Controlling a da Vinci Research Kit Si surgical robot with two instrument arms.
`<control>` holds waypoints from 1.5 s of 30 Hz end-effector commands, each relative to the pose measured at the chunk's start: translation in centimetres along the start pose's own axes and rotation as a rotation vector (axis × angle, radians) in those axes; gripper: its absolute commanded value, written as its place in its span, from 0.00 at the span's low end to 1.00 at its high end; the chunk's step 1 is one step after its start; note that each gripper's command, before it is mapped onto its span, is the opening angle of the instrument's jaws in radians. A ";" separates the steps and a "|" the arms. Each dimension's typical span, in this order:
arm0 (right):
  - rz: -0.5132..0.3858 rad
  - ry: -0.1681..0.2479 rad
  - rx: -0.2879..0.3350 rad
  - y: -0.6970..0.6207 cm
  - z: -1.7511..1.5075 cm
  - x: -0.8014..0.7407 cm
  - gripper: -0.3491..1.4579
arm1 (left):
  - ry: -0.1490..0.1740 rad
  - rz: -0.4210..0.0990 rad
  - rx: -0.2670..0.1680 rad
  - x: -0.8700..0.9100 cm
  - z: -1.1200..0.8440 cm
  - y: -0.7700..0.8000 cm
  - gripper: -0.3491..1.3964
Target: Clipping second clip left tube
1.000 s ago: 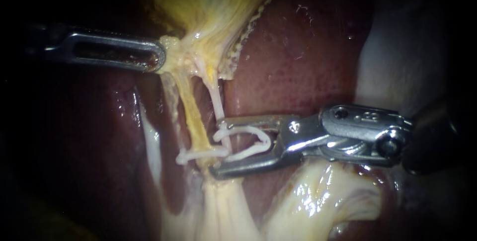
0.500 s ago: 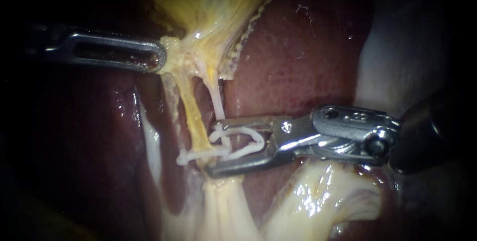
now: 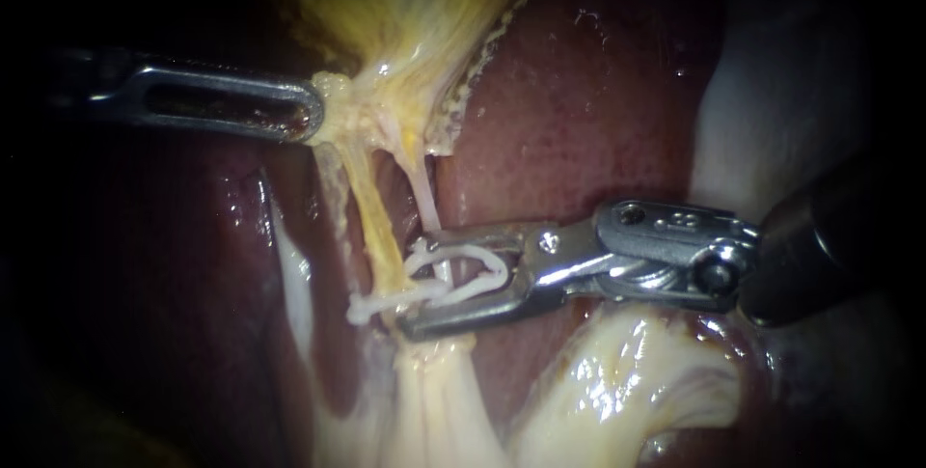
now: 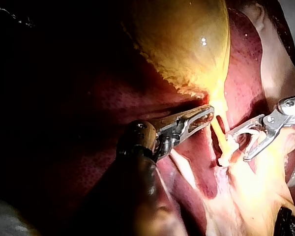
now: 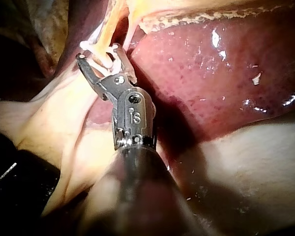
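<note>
Toward the far left of the field, our left instrument (image 3: 311, 113), a slim steel shaft ending in slotted jaws, holds its jaws closed on the neck of the yellow, fibrous gallbladder (image 3: 405, 5), where the sac narrows into strands. From that neck two tubes run toward us. One is the yellow, cord-like left tube (image 3: 378, 236), and just to its right is a thinner pale tube (image 3: 422, 193). Both lie over the dark red, glossy liver (image 3: 579, 121).

A white plastic clip (image 3: 365, 308) sits crosswise on the near end of the left tube. Our right instrument (image 3: 415, 281), a bright metal tool with a hinged head on a dark shaft, comes in from the right. Its two jaws clasp a second white clip (image 3: 473, 273) from the far and near sides, with a wide gap between them. The jaw tips reach the right flank of the left tube, and the near tip lies against the seated clip. The thin pale tube passes down between the jaws. We cannot tell whether the loaded clip encloses the left tube or only the pale one.

Nearest to us, pale glistening fatty tissue (image 3: 617, 391) lies under the right instrument's hinge.
</note>
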 end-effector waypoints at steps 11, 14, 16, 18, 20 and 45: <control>0.005 -0.009 0.016 0.20 0.01 -0.11 0.45 | 0.002 0.001 0.003 0.01 0.02 0.00 0.00; 0.009 -0.010 0.015 0.23 0.05 -0.13 0.45 | 0.001 0.001 0.002 0.02 0.03 0.00 0.00; 0.009 -0.009 0.014 0.24 0.08 -0.13 0.45 | 0.001 0.001 0.002 0.02 0.03 0.00 0.00; 0.008 -0.009 0.012 0.24 0.13 -0.12 0.45 | 0.001 0.001 0.002 0.02 0.04 0.00 0.00; 0.013 -0.007 0.014 0.24 0.18 -0.11 0.45 | 0.001 0.001 0.002 0.02 0.04 0.00 0.00; 0.093 0.112 0.212 -0.21 0.48 0.19 0.44 | 0.001 0.001 0.002 0.01 0.05 0.00 0.00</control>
